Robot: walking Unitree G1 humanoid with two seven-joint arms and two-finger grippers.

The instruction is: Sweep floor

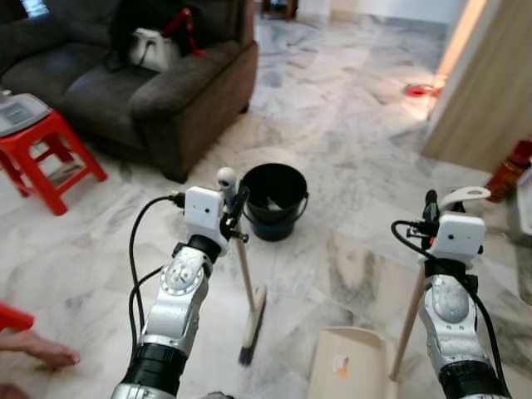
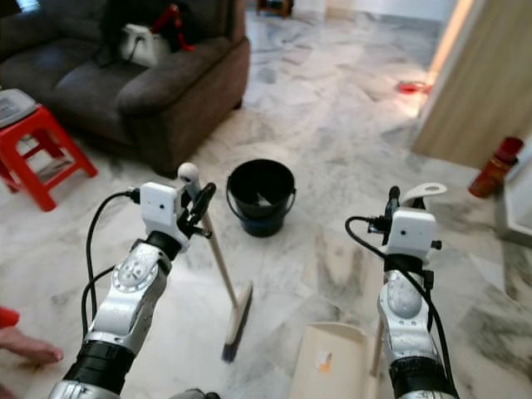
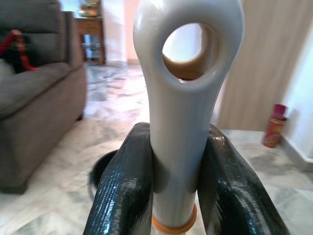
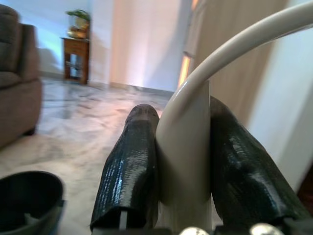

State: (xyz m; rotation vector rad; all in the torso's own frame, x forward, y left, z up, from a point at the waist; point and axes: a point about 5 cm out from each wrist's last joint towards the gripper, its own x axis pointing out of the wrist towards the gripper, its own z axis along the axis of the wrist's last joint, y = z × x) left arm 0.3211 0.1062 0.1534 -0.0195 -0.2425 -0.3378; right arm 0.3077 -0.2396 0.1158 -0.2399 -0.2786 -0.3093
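Left wrist view: left gripper (image 3: 173, 196) jaws clamped tight on the broom (image 1: 247, 291) handle, just under its hanging hole, fingers (image 3: 122, 191) touching both sides. Head views: broom stands tilted on the marble floor (image 1: 349, 108), bristles down between the two arms, handle top at the left gripper. Right gripper (image 4: 183, 171) jaws closed on the dustpan (image 1: 353, 362) handle near its curved top; pan sits on the floor low in front, by the right arm. Black bucket (image 1: 273, 199) stands on the floor just beyond the broom, something pale inside. Grey sofa (image 1: 158, 83) far left, red stool (image 1: 46, 154) beside it. Person's bare foot (image 1: 37, 349) at the left edge. Red bottle (image 2: 492, 166) by the right wall.
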